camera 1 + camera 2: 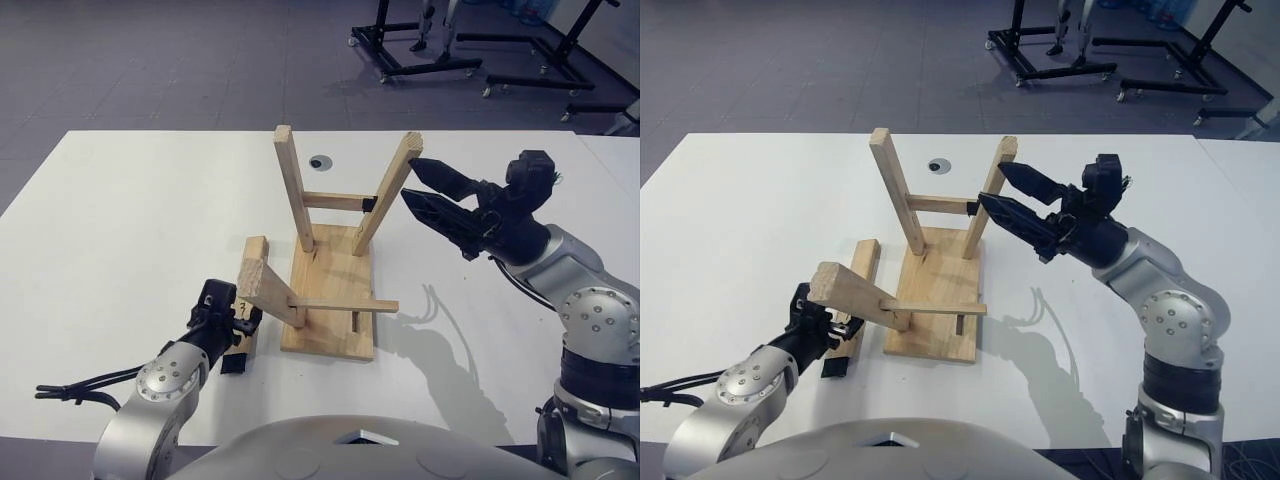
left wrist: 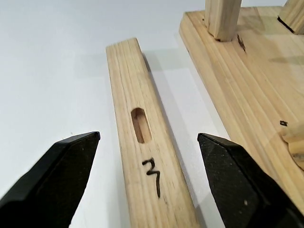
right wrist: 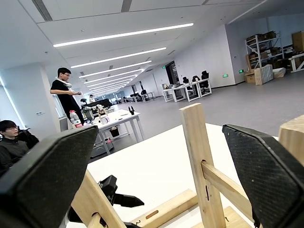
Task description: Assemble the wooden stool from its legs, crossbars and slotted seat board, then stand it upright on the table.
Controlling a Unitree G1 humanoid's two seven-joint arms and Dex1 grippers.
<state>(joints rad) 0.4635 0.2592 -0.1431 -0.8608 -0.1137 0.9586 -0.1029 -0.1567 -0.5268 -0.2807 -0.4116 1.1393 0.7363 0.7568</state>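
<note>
The slotted seat board lies flat on the white table. Two legs stand upright on its far end, joined by a crossbar. A third leg leans tilted over the board's left edge, with a thin crossbar sticking out to the right. A loose leg with a slot and a drawn mark lies on the table left of the board. My left gripper is open, one finger on each side of this leg. My right gripper is open, its tips beside the right upright leg.
A round hole sits in the table behind the stool. Black wheeled frames stand on the floor beyond the far edge. Bare table stretches to the left, and more lies to the right of the board.
</note>
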